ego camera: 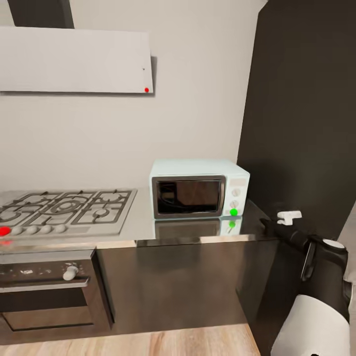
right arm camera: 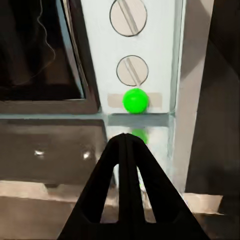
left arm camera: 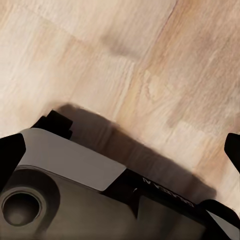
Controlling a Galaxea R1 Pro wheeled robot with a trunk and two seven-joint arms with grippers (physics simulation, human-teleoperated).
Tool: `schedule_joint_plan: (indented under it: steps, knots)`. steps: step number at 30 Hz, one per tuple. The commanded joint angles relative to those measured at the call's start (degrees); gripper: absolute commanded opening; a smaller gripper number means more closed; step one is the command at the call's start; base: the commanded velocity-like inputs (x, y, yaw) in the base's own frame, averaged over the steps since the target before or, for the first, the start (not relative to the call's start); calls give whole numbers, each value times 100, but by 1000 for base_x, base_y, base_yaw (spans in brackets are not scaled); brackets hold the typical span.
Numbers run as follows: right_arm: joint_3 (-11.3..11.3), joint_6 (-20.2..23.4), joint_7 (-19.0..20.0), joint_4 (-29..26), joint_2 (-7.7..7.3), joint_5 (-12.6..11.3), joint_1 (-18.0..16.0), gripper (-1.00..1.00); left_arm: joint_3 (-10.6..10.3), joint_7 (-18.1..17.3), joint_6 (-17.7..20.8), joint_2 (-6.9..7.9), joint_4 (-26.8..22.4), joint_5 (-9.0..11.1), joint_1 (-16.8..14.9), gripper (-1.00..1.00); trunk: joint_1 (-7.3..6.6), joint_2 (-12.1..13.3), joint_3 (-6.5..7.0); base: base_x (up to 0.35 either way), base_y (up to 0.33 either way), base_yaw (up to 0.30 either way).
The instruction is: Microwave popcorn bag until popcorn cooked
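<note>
Head view shows the microwave [ego camera: 200,188] standing at the right end of the tabletop [ego camera: 143,217], just beside a tall dark cabinet [ego camera: 301,113], its dark glass door shut and a green dot [ego camera: 234,212] glowing at the foot of its white control panel under two knobs. Through the glass I cannot tell whether the popcorn bag is inside; a faint shape and some reflections are all that can be made out, and no bag lies on the stretch of tabletop in sight. The right wrist view looks straight at that panel: the lower knob [right arm camera: 132,70] sits just above the green dot [right arm camera: 135,100], and the right gripper [right arm camera: 127,145] points up at it from slightly below, its jaws pressed together into a single tip, holding nothing, near the dot but apart from it. The same gripper [ego camera: 269,226] reaches in from the right at the tabletop's corner. My judgement is that loading is likely done, since the door is closed and the arm aims at the controls, and that the heating has started and only waiting for the popcorn remains. Left of the microwave lies a gas hob [ego camera: 64,210] over a steel oven [ego camera: 47,291]. The left wrist view looks down on the wooden floor [left arm camera: 150,65] and part of the robot's base [left arm camera: 75,165]; the left jaws' state I cannot tell.
</note>
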Motion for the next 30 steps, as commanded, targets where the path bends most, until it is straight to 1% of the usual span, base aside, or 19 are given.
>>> schedule_joint_plan:
  steps: [1, 5, 7, 8, 9, 11, 12, 13, 14, 15, 16, 17, 18, 19, 20, 24, 25, 27, 30]
  knots:
    - [-15, 89, 134, -136, 16, 36, 126, -100, -46, -2, -4, -1, 2, 53, -3, 100, -4, -4, -6, -338, 0, 0]
    - [-11, 116, 185, -185, 29, 60, 208, -100, -45, -2, -4, 3, 2, 54, -2, 100, -4, -4, -6, -338, 0, 0]
    - [-8, 112, 179, 99, 33, 77, 213, -100, -45, -2, -4, 7, 2, 54, -3, 100, -4, -4, -6, -338, 0, 0]
    - [-8, 111, 179, 278, 37, 171, 213, -100, -45, 2, -4, 7, 2, 54, -3, 100, -4, -4, -6, -338, 0, 0]
    - [-12, 99, 176, 518, 37, 356, 217, -100, -45, 5, -4, 6, 2, 54, -2, 100, -4, -4, -6, -338, 0, 0]
    - [-18, 51, -16, 1554, 33, 917, 228, -100, -45, 5, -4, 2, 2, 54, -3, 100, -4, -4, -6, -338, 0, 0]
    - [-23, -79, -507, 2491, -3, 1191, 244, -100, -45, 6, -4, 0, 2, 54, -3, 100, -4, -4, -6, -338, 0, 0]
    - [-45, -560, -1507, 3703, -43, 1354, 253, -100, -45, 7, -1, 0, 2, 54, -3, 100, -4, -4, -6, -338, 0, 0]
    - [-55, -995, -2435, 4687, -148, 1401, 263, -100, -45, 7, 0, -1, 2, 54, -3, 100, -4, -4, -6, -338, 0, 0]
    - [-54, -1244, -3093, 5459, -320, 1417, 290, -100, -45, 7, 2, -1, 2, 54, -3, 100, -4, -4, -6, -338, 0, 0]
    - [-50, -1515, -3802, 6501, -577, 1428, 337, -100, -45, 7, 2, 1, 2, 54, -3, 100, -4, -4, -6, -338, 0, 0]
    - [-31, -1736, -4199, 7203, -773, 1438, 359, -100, -45, 7, 0, 2, 2, 54, -2, 100, -4, -4, -6, -338, 0, 0]
    - [-2, -2069, -4764, 7976, -962, 1441, 381, -100, -45, 7, -2, 6, 2, 54, -2, 100, -4, -4, -6, -338, 0, 0]
    - [7, -2155, -5018, 8159, -1000, 1442, 461, -100, -45, 7, -1, 7, 2, 54, -3, 100, -4, -4, -6, -338, 0, 0]
    - [14, -2219, -5246, 8288, -1027, 1442, 781, -100, -45, 7, 0, 8, 2, 54, -3, 100, -4, -4, -6, -338, 0, 0]
    - [16, -2244, -5416, 8349, -1063, 1433, 1549, -100, -50, -1, 15, 15, 2, -7, -3, 100, -4, -4, -6, -200, 0, 0]
    - [9, -2214, -5606, 8354, -1065, 1413, 1696, -100, -52, 2, 19, 15, 2, -19, -3, 100, -4, -4, -6, -21, 0, 0]
    - [9, -2219, -5906, 8358, -1066, 1398, 1863, -100, -63, 6, 21, 56, 2, -30, -3, 100, -4, -4, -6, -8, 0, 17]
    - [11, -2260, -6016, 8361, -1060, 1400, 2106, -100, -75, 7, 30, 133, 2, -61, -3, 100, -4, -4, -6, -1, 0, 208]
